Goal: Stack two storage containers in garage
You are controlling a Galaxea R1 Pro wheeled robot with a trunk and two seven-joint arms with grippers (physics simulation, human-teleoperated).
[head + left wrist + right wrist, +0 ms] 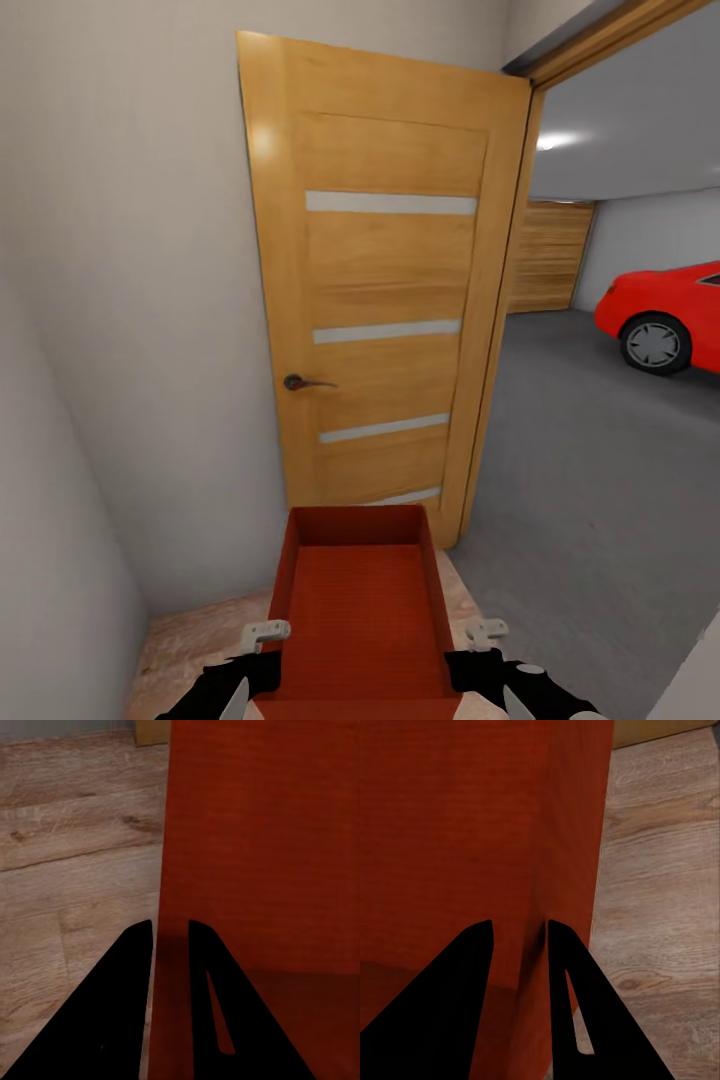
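i held the storage container (362, 610) level, my left gripper (170, 934) and right gripper (520, 934) each clamped over a side wall, so it carried steadily toward the garage (610, 400).

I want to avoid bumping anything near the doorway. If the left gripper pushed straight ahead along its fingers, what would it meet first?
Probably nothing new: the left gripper is already clamped on the storage container wall; beyond lies wood-plank floor.

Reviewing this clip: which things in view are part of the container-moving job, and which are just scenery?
Job:
storage container, held by the left gripper and right gripper on its side walls
garage floor, ahead through the doorway

Scenery:
wooden door, open
red car
wood-plank floor
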